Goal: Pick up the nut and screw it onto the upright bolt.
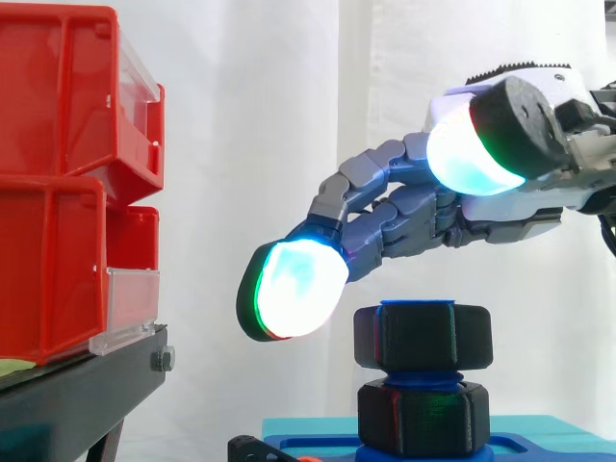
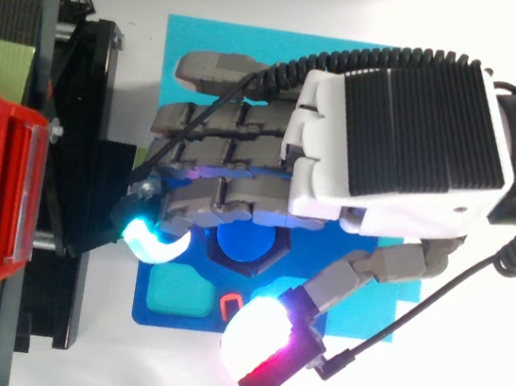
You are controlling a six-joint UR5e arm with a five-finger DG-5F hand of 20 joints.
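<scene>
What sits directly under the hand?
A black nut on the blue bolt, another black hex piece below it. From above, the hand hides much of the blue base.

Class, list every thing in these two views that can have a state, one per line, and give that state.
Hand: open, holding nothing, poised above the nut.
Nut: threaded on the bolt near its top, untouched.
Bolt: upright, blue tip showing through the nut.
Red bins: stacked on the black stand.
</scene>
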